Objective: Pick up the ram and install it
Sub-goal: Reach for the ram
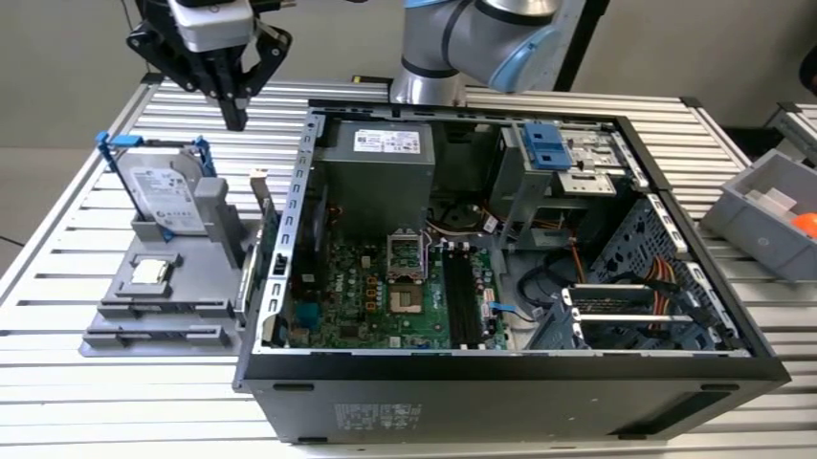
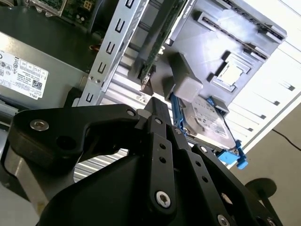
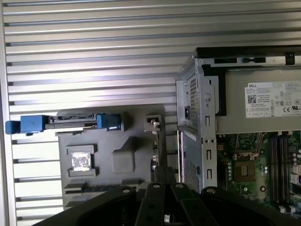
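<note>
Black angular gripper (image 1: 235, 120), fingers clenched on nothing. In the exterior view, at its five o'clock, the thin flat expansion card stands on edge in a matte gray holder (image 1: 160, 311).

The end effector (image 1: 235, 120) is black, the hard drive (image 1: 166, 196) silver, its frame (image 1: 118, 141) blue, the motherboard (image 1: 370, 298) green.

On a ribbed silver metal tabletop (image 3: 94, 47), a grey moulded holder (image 3: 136, 136) is seen carrying a blue-handled silver hard drive (image 3: 70, 122), a small square silver chip (image 3: 81, 161) and the thin dark expansion card stood edge-on, just beside an open metal computer case (image 3: 202, 117), with the black gripper (image 3: 164, 175) up above the table.
</note>
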Tool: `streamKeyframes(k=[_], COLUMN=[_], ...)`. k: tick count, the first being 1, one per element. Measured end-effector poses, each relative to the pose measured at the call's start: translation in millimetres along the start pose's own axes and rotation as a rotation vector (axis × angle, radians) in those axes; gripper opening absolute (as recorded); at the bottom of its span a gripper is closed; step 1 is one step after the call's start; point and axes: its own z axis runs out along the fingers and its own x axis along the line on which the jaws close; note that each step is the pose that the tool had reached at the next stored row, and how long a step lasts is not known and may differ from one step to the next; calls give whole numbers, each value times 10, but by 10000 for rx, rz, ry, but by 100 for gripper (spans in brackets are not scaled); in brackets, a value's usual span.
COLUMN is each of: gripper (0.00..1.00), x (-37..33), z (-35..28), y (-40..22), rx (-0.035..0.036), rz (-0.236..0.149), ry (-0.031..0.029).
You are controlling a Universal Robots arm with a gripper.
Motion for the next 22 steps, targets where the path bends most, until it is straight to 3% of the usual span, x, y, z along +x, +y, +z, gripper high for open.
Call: streamKeyframes(k=[22], gripper=[0], x=[71], z=[-1], y=[-5], rx=[0], rz=[-1], ry=[0])
